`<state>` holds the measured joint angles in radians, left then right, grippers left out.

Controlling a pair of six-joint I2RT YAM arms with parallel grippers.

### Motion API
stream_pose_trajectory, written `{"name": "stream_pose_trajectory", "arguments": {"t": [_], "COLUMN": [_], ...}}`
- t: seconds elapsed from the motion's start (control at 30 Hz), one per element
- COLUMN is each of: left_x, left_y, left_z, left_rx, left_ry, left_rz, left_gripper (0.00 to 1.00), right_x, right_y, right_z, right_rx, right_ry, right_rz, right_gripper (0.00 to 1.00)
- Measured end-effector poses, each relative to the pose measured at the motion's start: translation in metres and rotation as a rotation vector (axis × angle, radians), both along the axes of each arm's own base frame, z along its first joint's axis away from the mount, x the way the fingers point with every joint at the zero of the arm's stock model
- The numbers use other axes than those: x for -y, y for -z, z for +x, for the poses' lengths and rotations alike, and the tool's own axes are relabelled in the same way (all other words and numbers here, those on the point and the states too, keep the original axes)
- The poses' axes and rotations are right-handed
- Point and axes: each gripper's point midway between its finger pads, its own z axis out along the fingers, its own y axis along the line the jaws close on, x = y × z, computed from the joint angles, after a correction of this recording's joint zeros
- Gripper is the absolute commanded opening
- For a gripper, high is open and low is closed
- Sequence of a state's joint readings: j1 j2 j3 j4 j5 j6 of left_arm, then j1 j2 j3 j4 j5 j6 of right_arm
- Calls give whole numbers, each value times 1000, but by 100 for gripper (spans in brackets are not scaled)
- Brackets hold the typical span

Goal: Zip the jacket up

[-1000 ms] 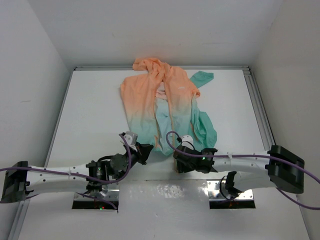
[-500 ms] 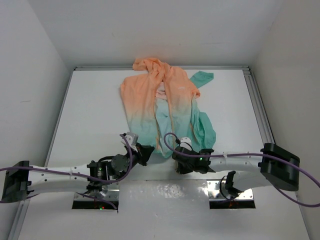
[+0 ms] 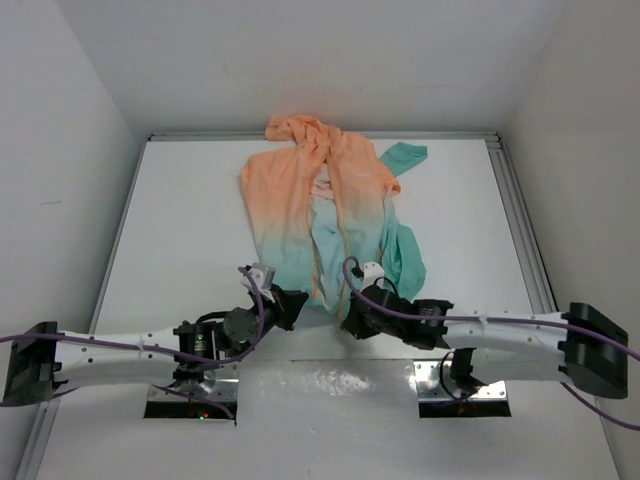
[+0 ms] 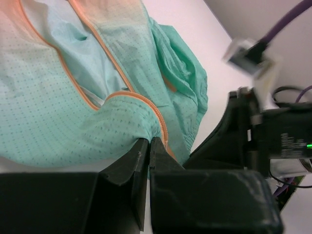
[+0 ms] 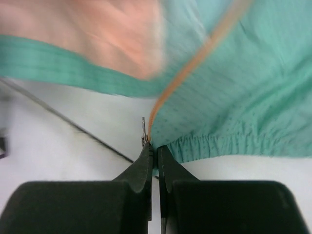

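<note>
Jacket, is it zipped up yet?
Not yet. Done: both grippers have hold of the hem. In hand: the left gripper pinches one teal front edge of the jacket, and the right gripper pinches the other by its orange zipper tape. To do: join both sides and zip up; the front lies open.

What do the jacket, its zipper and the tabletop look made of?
Jacket: thin matte fabric, probably a synthetic knit, judging by its fine dotted texture and soft folds.
Zipper: orange tape, likely woven. The small bright tab at its end looks metal.
Table: smooth, hard white surface, possibly laminate, with faint glare near the arm bases.
</note>
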<state>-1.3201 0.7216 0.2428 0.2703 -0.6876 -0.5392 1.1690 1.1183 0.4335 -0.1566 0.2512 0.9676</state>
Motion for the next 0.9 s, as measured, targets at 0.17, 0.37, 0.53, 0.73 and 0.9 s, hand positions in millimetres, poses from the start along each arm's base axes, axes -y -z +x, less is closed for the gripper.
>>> {"name": "stream_pose_trajectory", "arguments": {"t": [0.17, 0.37, 0.53, 0.73, 0.9], "left_x": [-7, -17, -13, -11, -6], "left_y": [-26, -61, -52, -45, -47], "left_z": [10, 13, 15, 13, 10], "left_rx": [21, 43, 21, 3, -8], "left_ry": [-73, -112, -120, -109, -86], "left_rz": [-28, -141, -130, -131, -168], "left_gripper": [0, 0, 0, 0, 0], "right_x": [-46, -40, -37, -38, -36], "right_y": [-116, -156, -54, -85, -101], "right_z": [20, 22, 23, 24, 26], "right_rx": [260, 399, 244, 326, 378], "right_ry": [-115, -74, -85, -74, -49], "right_rz": [335, 631, 336, 490, 596], "right_gripper": [0, 0, 0, 0, 0]}}
